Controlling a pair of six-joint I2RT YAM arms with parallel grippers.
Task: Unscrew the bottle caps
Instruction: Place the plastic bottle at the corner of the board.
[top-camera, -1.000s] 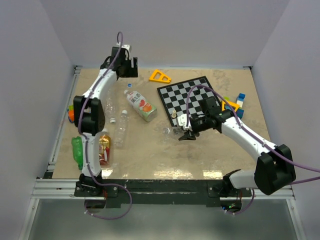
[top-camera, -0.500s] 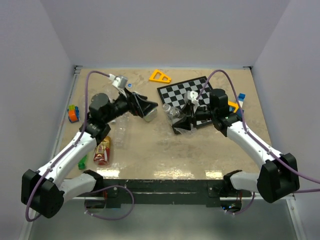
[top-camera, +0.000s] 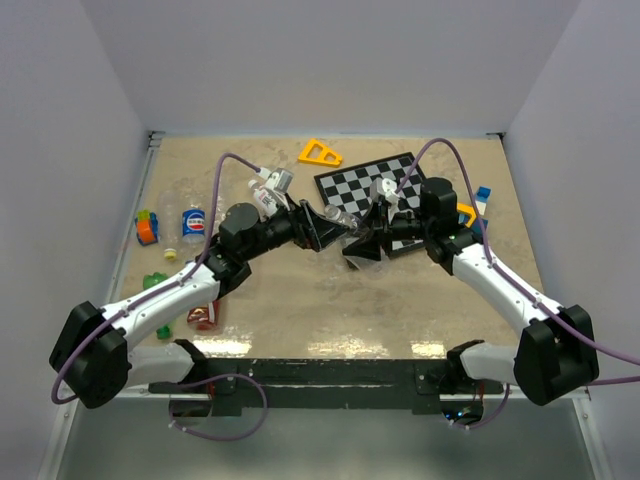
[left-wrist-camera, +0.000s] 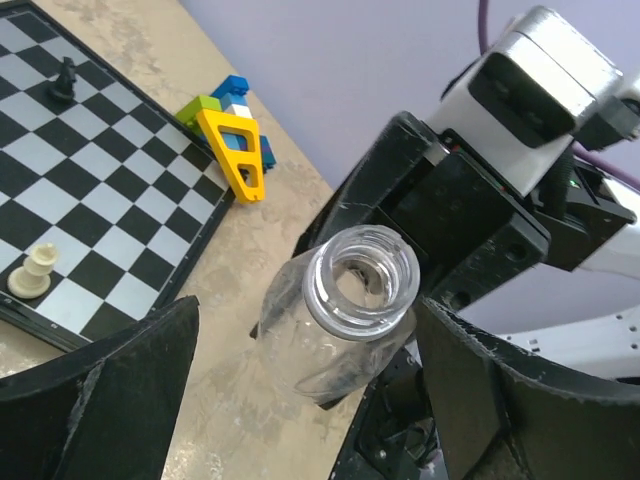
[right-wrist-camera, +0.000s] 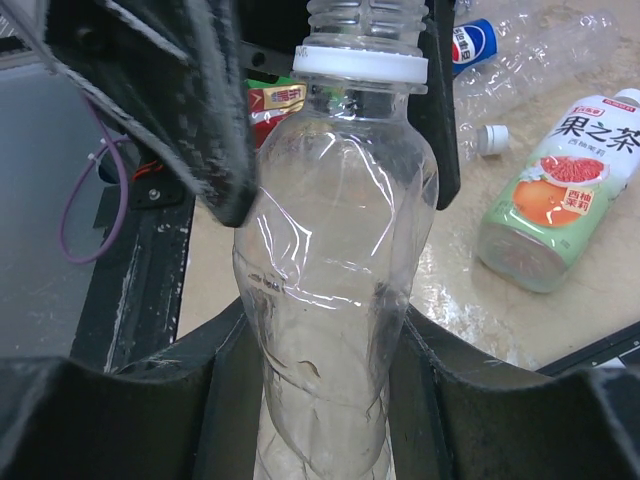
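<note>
Here the right gripper (right-wrist-camera: 320, 400) clamps one clear bottle (right-wrist-camera: 335, 250) mid-frame; the left gripper (left-wrist-camera: 300, 390) gapes around its uncapped neck, empty.

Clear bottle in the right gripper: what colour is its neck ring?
White neck ring; best in the right wrist view.

Clear bottle (right-wrist-camera: 335, 290) held aloft at centre by right gripper (right-wrist-camera: 325, 400), neck flanked by spread fingers (left-wrist-camera: 110, 400) of left gripper (left-wrist-camera: 305, 315), narrow gaps left either side, near-centre table (top-camera: 330, 310) bare and passable, left edge obstructed by cola bottle (top-camera: 193, 222) and toy blocks (top-camera: 147, 228), far right occupied by chessboard (top-camera: 345, 185)
</note>
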